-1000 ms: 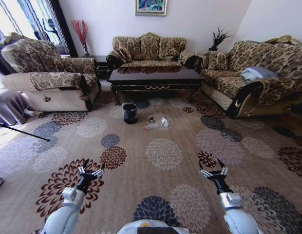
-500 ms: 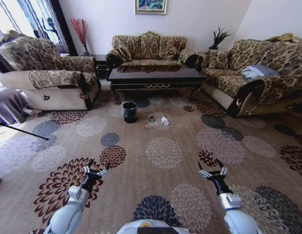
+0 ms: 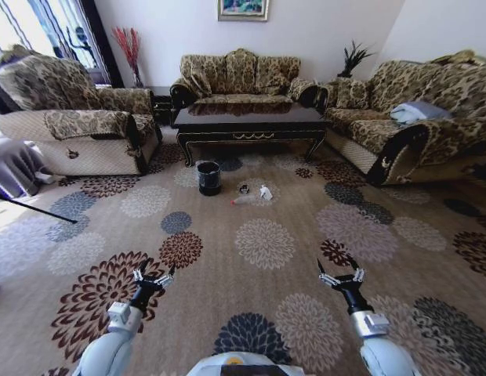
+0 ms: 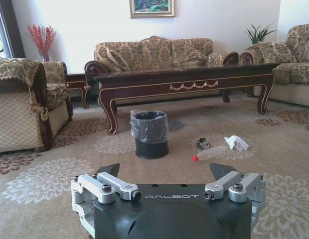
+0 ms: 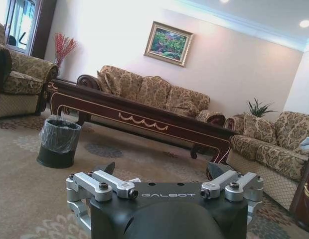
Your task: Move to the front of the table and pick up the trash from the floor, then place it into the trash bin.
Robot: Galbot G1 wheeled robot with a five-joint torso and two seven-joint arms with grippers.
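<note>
Since the earlier frame the head view has slid forward a little, so the robot has closed slightly on the table (image 3: 248, 124); the left gripper (image 3: 152, 276) sits a touch lower, at about 7 o'clock. Its fingers are spread apart, holding nothing. At about 12 o'clock, in front of the table, the trash bin (image 3: 209, 178) stands on the carpet (image 3: 262, 247). Just beside it toward 1 o'clock lies the trash (image 3: 252, 196): a clear bottle (image 4: 210, 152) with a red cap, a crumpled white paper (image 4: 236, 143), a small dark-and-silver item (image 4: 203, 144). At about 5 o'clock the right gripper (image 3: 341, 276) hangs above the carpet, released, empty.
</note>
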